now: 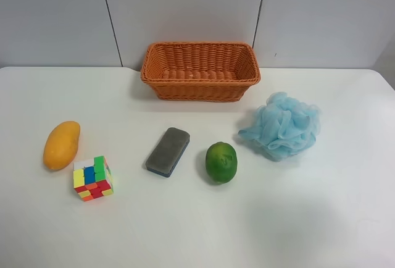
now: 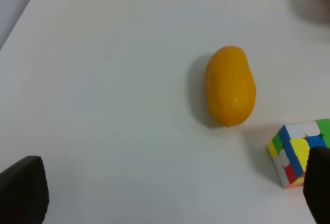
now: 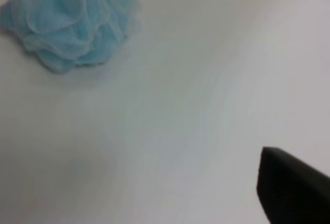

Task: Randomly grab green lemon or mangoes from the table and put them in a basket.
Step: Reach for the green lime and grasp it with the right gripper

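Observation:
The orange-yellow mango (image 1: 61, 145) lies on the white table (image 1: 296, 218) at the exterior high view's left. The dark-green lemon (image 1: 221, 162) lies near the middle. The orange-brown wicker basket (image 1: 200, 70) stands empty at the back. The left wrist view shows the mango (image 2: 230, 85) ahead of my left gripper (image 2: 170, 193), which is open and empty, with its dark fingertips (image 2: 23, 190) spread wide. The right wrist view shows only one dark fingertip (image 3: 291, 188) over bare table. No arm shows in the exterior high view.
A colourful puzzle cube (image 1: 92, 178) sits just in front of the mango and shows by my left gripper (image 2: 296, 154). A grey board eraser (image 1: 168, 151) lies left of the lemon. A blue mesh bath sponge (image 1: 282, 126) lies to its right and shows in the right wrist view (image 3: 72, 20).

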Tool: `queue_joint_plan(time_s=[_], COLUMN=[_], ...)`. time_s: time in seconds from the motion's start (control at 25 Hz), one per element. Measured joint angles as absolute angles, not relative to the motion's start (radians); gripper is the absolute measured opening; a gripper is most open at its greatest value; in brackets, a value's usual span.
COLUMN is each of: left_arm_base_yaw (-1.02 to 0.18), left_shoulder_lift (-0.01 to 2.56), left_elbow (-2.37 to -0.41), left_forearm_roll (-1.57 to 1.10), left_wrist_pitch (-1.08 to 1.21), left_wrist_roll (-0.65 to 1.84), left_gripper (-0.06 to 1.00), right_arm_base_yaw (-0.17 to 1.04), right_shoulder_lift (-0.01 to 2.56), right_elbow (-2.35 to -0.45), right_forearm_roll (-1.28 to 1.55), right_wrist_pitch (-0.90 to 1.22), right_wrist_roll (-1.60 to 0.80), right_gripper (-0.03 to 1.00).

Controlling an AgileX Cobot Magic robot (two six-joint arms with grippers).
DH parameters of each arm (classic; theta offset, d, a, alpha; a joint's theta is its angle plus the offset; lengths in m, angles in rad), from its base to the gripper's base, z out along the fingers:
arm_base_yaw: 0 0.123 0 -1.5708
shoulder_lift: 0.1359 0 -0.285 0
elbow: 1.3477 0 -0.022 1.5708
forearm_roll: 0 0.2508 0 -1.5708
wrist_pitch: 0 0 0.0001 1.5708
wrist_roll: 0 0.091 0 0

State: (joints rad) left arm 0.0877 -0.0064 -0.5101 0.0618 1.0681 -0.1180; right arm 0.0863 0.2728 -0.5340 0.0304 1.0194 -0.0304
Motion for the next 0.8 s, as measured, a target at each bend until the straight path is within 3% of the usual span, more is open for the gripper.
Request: queue_joint_plan(time_s=[0.48,0.8], left_arm_base_yaw=[0.088,0.088], left_shoulder_lift=[-0.006,-0.006], left_elbow=[-0.51,-0.51], left_forearm_roll=[0.062,0.062], left_wrist_pitch=[1.068,1.068], left_wrist_roll=[-0.118,-0.118], left_gripper=[0.99,0.99], right_arm_base_yaw=[0.09,0.329], right_shoulder_lift=[0.862,1.138], right_elbow=[-0.806,-0.812], right_forearm_roll=[0.307,0.294], right_wrist_pitch=[0.92,0.767], right_wrist_roll=[-0.108,-0.063], right_gripper=[0.99,0.99])
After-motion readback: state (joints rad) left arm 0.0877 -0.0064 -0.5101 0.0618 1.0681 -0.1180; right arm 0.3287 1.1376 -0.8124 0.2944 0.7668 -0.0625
